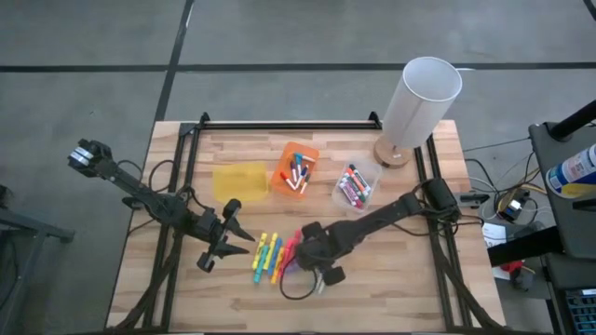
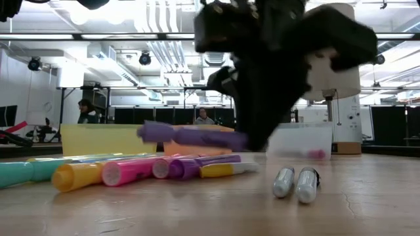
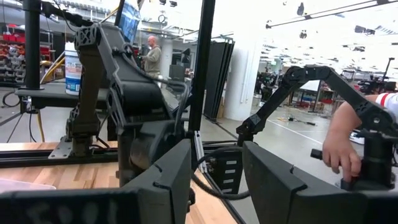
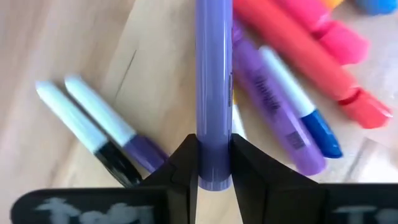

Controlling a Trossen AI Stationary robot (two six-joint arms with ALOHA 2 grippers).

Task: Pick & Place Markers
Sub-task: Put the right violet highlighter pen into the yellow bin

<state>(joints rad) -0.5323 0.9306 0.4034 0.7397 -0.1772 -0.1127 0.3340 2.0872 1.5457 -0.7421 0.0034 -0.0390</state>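
A row of markers (image 1: 269, 258) in yellow, pink, red and purple lies flat on the wooden table; the low view shows the row (image 2: 131, 172) with two pale markers (image 2: 295, 182) lying apart from it. My right gripper (image 1: 296, 253) is over the right end of the row, shut on a purple marker (image 2: 190, 136). My left gripper (image 1: 231, 247) hovers open just left of the row, and its fingers (image 3: 168, 180) point level toward the right arm. More markers lie in an orange bin (image 1: 296, 169) and a clear bin (image 1: 354, 186). My right gripper (image 4: 213, 143) pinches the purple marker between its two fingers near one end (image 4: 213, 163), reaching down from above. The fingers lie across the marker. The marker is lifted clear of the table and lies about level, its long free part (image 2: 164, 133) sticking out to one side above the row.
A yellow bin (image 1: 240, 180) stands left of the orange one. A tall white cylinder on a wooden base (image 1: 419, 98) stands at the far right corner. A black rail (image 1: 279, 124) runs along the far edge. A person's hand (image 3: 339, 152) shows beyond the table.
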